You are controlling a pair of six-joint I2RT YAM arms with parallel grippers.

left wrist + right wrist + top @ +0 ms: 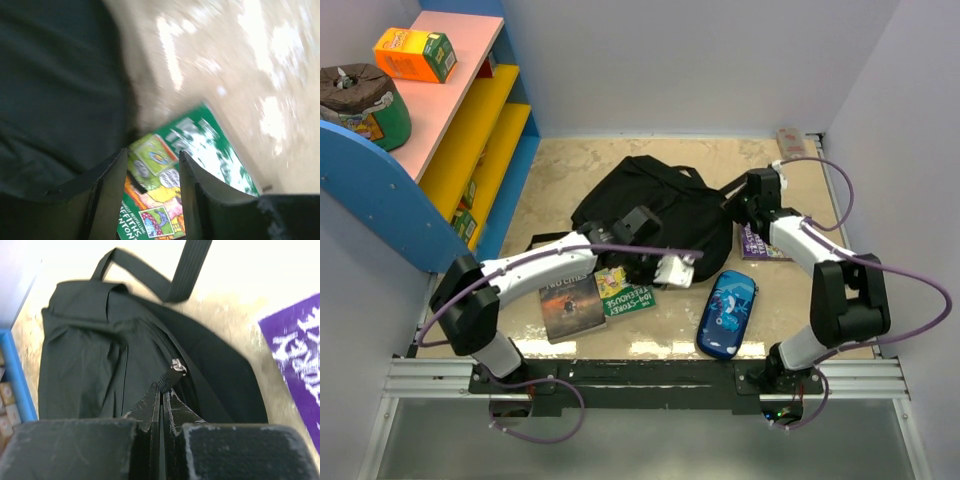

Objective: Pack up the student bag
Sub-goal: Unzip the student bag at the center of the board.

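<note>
The student bag [650, 205] lies floppy and black in the middle of the table. My right gripper [742, 203] is at its right side, shut on the black zip pull strap [171, 378], whose metal slider sits on the bag's [90, 350] zip line. My left gripper [658, 268] hovers at the bag's near edge. Its jaws stand open with nothing between them. Below it, seen through the gap of the gripper [152, 167], lies a green book [200, 145], also seen from above as the green book [625, 295]. The bag's fabric [55, 90] fills the left of that view.
A dark book [570, 305] lies left of the green one. A blue pencil case [727, 312] lies near the front right. A purple book [760, 243] rests under my right arm. A coloured shelf unit [470, 130] with an orange box [415, 53] stands at the left.
</note>
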